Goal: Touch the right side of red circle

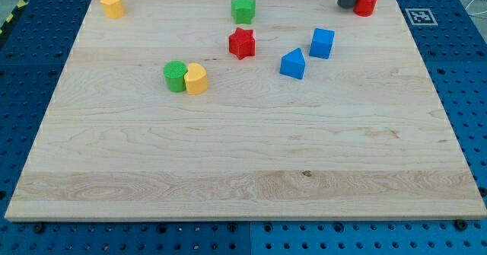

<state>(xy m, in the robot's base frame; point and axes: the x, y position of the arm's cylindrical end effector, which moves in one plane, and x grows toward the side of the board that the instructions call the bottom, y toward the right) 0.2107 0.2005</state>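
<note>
The red circle block [366, 2] sits at the board's top right corner area. My rod comes down from the view's top, and my tip [348, 4] rests just to the left of the red circle, touching or nearly touching its left side. The red star [242, 43] lies near the top middle.
A green star-like block [243, 9] sits at the top middle. A blue cube [322, 43] and a blue pointed block [293, 64] lie right of the red star. A green cylinder [175, 76] touches a yellow block [195, 79] left of centre. Another yellow block [112, 4] sits at the top left.
</note>
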